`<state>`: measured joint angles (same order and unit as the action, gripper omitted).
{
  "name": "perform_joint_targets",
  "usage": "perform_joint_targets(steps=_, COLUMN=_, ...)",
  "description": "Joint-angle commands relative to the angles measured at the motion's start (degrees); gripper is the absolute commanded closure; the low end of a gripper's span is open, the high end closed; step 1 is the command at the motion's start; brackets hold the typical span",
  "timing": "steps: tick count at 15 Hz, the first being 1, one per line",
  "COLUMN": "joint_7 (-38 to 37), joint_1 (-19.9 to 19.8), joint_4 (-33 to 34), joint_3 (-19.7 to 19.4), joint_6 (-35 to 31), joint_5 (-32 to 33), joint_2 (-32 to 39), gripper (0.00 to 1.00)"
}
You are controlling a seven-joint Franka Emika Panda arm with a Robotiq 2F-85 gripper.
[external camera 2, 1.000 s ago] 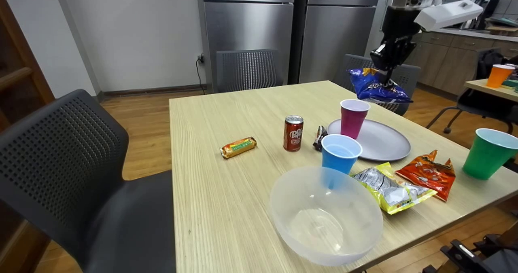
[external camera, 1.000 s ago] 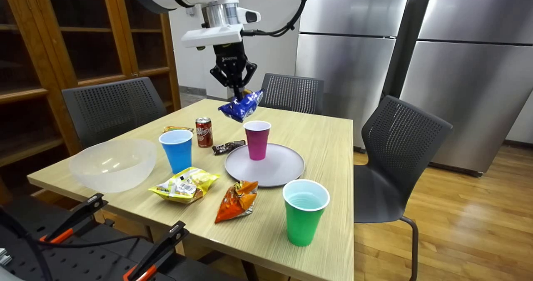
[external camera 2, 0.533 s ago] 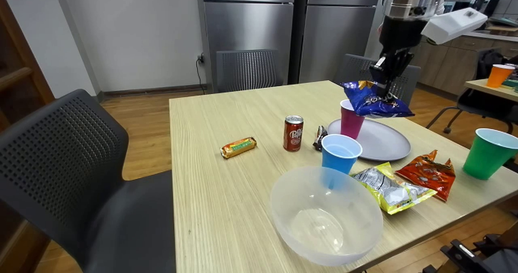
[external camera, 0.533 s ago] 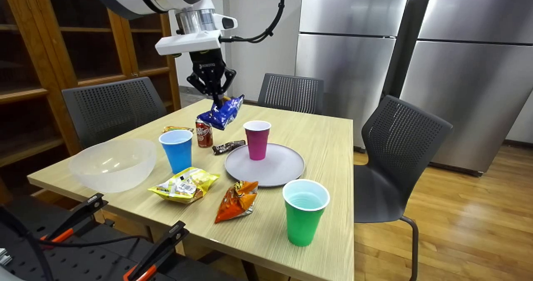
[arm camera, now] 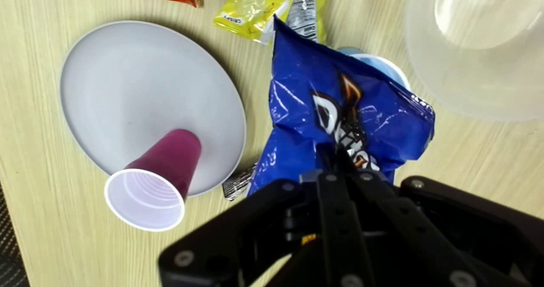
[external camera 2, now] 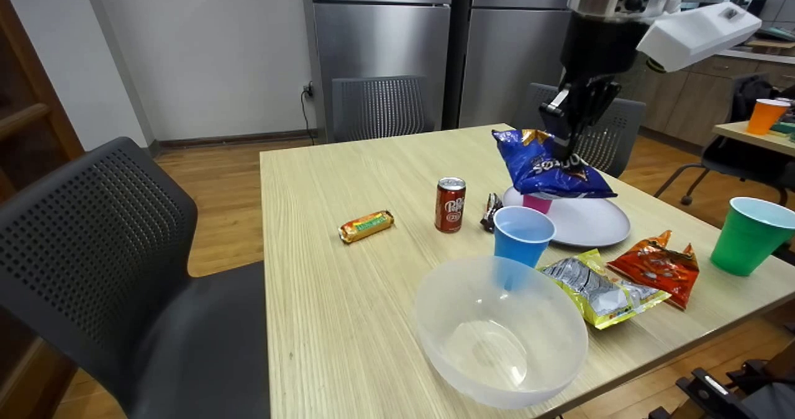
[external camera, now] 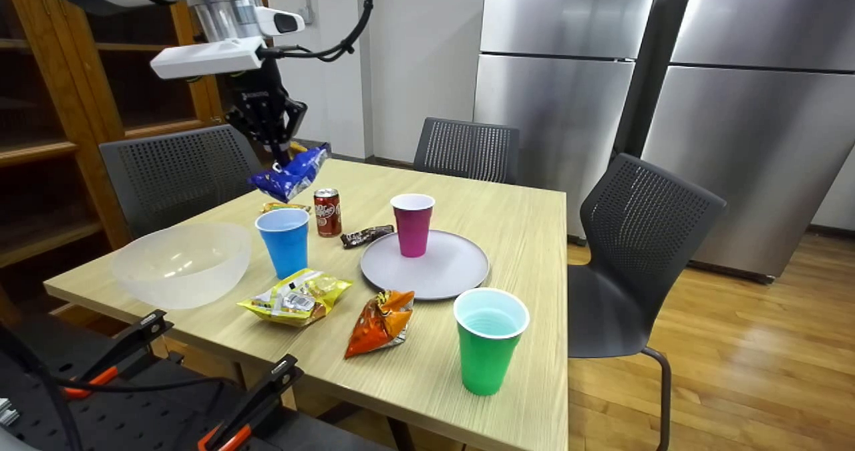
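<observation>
The wrist view shows the black two-fingered gripper (arm camera: 335, 161) pinching, above the pale flat wooden table (arm camera: 480, 163), the blue pillow-shaped foil chip bag (arm camera: 348, 104), which could fall if its slick foil slips

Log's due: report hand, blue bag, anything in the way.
Hand shut on blue bag. Bag aloft above table. Possible obstacle: blue cup, partly hidden behind bag in wrist view.

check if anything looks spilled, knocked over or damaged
Nothing stands out: no spill or damage shows, and the magenta plastic cup on the round grey plate, the green plastic cup and the blue plastic cup all stand upright. The shiny blue snack bag hangs tilted in the black claw, which seems normal when pinched.
</observation>
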<state>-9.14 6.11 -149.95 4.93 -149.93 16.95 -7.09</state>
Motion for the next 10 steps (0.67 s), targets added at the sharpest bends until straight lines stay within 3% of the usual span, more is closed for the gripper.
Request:
perform_joint_targets(steps=1, joint_7=-5.2, joint_1=1.4, joint_4=-4.6, joint_3=4.1, joint_6=-0.4, joint_5=-1.2, joint_2=-5.0, gripper=1.0)
perform_joint_targets(steps=10, joint_7=-6.2, joint_1=3.9, joint_4=-10.1, joint_3=7.8, joint_6=-3.4, joint_5=-4.8, joint_2=-5.1, gripper=1.0)
